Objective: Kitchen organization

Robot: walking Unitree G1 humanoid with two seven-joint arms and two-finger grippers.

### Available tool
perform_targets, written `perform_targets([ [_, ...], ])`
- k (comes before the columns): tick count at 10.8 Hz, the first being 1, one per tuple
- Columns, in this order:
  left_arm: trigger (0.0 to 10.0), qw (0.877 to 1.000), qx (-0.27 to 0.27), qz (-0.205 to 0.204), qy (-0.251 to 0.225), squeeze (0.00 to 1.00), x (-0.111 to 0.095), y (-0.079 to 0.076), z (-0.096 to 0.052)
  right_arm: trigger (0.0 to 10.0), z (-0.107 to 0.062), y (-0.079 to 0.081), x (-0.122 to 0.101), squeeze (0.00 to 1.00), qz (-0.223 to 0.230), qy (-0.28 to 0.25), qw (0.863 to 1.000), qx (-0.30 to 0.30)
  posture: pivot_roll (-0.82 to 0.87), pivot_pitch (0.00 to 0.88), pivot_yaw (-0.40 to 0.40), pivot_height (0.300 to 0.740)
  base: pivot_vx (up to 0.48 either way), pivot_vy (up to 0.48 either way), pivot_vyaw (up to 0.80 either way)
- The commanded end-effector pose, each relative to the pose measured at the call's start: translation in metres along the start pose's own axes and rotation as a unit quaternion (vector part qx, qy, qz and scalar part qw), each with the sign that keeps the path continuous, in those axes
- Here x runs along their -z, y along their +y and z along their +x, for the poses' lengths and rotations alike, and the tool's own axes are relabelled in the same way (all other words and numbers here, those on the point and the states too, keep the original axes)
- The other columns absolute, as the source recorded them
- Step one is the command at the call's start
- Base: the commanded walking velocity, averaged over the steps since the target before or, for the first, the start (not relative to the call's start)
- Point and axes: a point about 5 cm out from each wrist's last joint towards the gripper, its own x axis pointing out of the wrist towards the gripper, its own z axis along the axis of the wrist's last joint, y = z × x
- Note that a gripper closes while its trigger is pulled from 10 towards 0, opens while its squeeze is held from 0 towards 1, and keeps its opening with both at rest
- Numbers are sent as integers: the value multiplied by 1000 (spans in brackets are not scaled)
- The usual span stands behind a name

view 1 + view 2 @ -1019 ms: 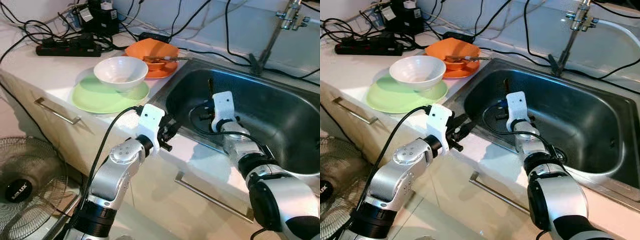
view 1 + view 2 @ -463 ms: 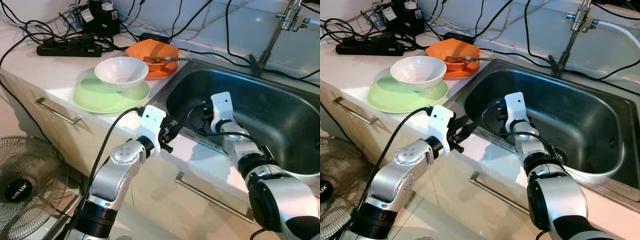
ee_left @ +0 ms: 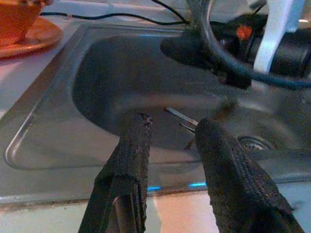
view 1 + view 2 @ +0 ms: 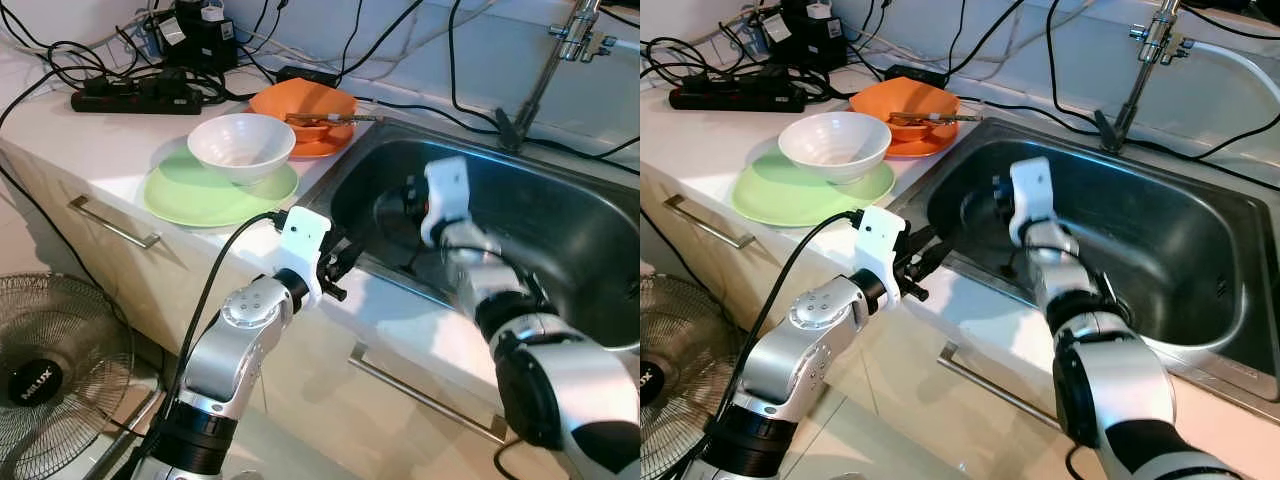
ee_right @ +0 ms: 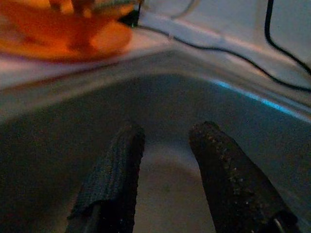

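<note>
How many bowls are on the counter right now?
2: a white bowl sitting on the green plate, and an orange bowl on the orange plate beside the sink. None seems hidden.

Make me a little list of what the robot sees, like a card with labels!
place: kitchen counter with a steel sink
left end effector: open, empty, at the sink's front edge
right end effector: open, empty, inside the sink
white bowl: sitting on the green plate
orange bowl: on an orange plate, utensil resting across it
behind the dishes: black power strip and cables
floor: a fan
</note>
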Motion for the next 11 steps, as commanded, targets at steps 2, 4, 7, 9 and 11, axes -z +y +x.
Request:
perform_targets([
  [2,10000,1000,-11,16,-15,0,-8,2,2,10000,4,-2,-22,0,14,-45,999,3,262,23,-60,740,0,0,0],
  [4,10000,996,-57,61,-42,0,-24,17,-2,10000,4,-3,-28,0,27,-68,997,5,262,28,-61,740,0,0,0],
  [7,10000,960,-159,219,-67,0,-63,59,-17,10000,-2,1,-13,0,45,-65,997,3,263,31,-61,740,0,0,0],
  [9,10000,949,-183,249,-59,1000,-76,85,-20,10000,-6,2,1,0,62,-48,997,10,260,29,-55,740,0,0,0],
  [11,10000,946,-185,265,-25,1000,-78,104,-19,10000,-8,6,6,0,67,-44,997,8,258,18,-50,740,0,0,0],
])
